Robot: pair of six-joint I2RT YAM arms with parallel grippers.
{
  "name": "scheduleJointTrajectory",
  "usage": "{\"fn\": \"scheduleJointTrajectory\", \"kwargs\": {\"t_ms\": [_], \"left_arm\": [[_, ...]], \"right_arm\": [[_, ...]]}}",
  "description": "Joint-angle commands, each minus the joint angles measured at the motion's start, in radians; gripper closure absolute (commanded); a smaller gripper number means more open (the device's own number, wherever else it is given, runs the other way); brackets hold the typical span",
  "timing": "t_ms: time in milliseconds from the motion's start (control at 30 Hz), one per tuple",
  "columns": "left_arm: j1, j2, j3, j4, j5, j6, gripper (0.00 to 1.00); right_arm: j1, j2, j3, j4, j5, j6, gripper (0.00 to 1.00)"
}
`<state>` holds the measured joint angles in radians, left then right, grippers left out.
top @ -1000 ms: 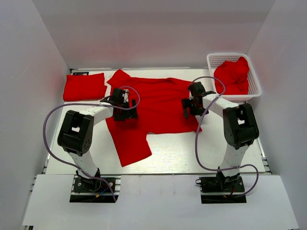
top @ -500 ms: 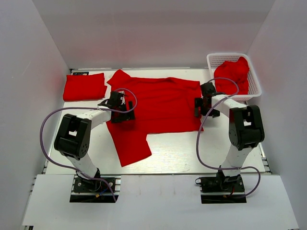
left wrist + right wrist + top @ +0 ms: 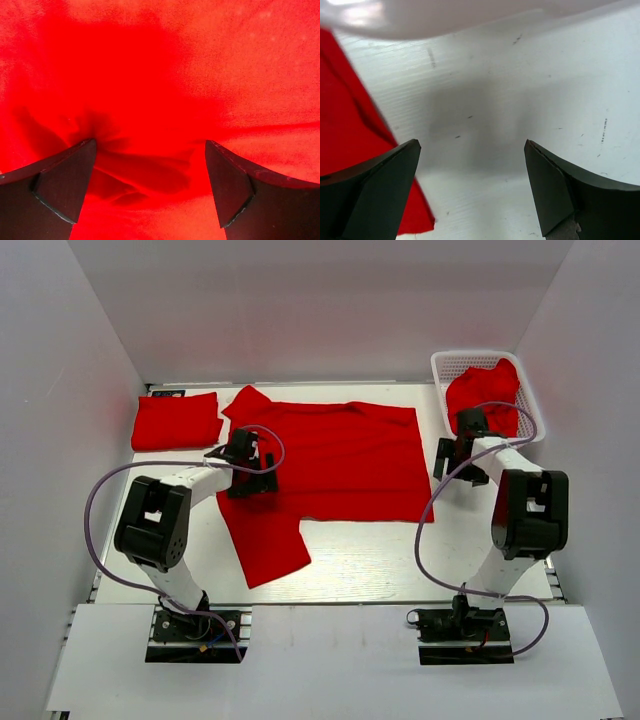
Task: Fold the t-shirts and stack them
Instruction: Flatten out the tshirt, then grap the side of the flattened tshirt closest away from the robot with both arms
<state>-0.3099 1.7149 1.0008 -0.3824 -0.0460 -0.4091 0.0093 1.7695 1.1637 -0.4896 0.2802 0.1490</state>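
Note:
A bright red t-shirt (image 3: pixel 340 455) lies spread flat across the middle of the table, one sleeve at the back left and another part hanging toward the front left. My left gripper (image 3: pixel 252 478) is open and sits low on the shirt's left part; in the left wrist view the red fabric (image 3: pixel 165 90) fills the frame and wrinkles between the fingers (image 3: pixel 60 185). My right gripper (image 3: pixel 452 462) is open and empty over bare table just right of the shirt's right edge (image 3: pixel 350 150). A folded red shirt (image 3: pixel 176 421) lies at the back left. More red shirts (image 3: pixel 484 398) fill the basket.
A white mesh basket (image 3: pixel 531 408) stands at the back right, close behind my right gripper. White walls enclose the table on three sides. Purple cables loop from both arms over the table.
My right gripper has moved right, off the shirt onto bare table near the basket, and the shirt's right edge now lies flatter and farther right. My left gripper has stayed on the shirt's left part.

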Motion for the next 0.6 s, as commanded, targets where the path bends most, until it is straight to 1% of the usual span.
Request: {"fn": "scheduleJointTrajectory", "kwargs": {"t_ms": [0,33,67,100,133,200,300,400,567], "left_arm": [[0.0,-0.015,0.024,-0.134,0.006,0.016,0.0],[0.0,-0.032,0.036,-0.135,0.024,0.016,0.0],[0.0,-0.053,0.036,-0.144,0.037,0.026,0.0],[0.0,-0.105,0.036,-0.144,0.037,0.026,0.0],[0.0,-0.132,0.047,-0.168,0.037,0.026,0.0],[0.0,-0.207,0.047,-0.196,0.037,0.01,0.0],[0.0,-0.267,0.035,-0.268,0.046,-0.016,0.0],[0.0,-0.336,-0.025,-0.337,0.086,-0.052,0.0],[-0.009,-0.463,-0.157,-0.437,0.182,-0.097,0.0]], "right_arm": [[0.004,-0.123,0.022,-0.006,-0.119,-0.037,0.1],[0.004,-0.139,-0.014,0.003,-0.212,-0.048,0.1],[0.006,-0.16,-0.025,0.014,-0.242,-0.045,0.1],[0.006,-0.22,-0.041,0.043,-0.269,-0.04,0.1],[0.008,-0.237,-0.082,0.06,-0.386,-0.037,0.1],[0.014,-0.309,-0.11,0.113,-0.444,-0.016,0.1],[0.037,-0.354,-0.174,0.154,-0.568,0.009,0.1],[0.073,-0.375,-0.232,0.178,-0.63,0.012,0.1],[0.096,-0.424,-0.297,0.223,-0.598,0.049,0.1]]}}
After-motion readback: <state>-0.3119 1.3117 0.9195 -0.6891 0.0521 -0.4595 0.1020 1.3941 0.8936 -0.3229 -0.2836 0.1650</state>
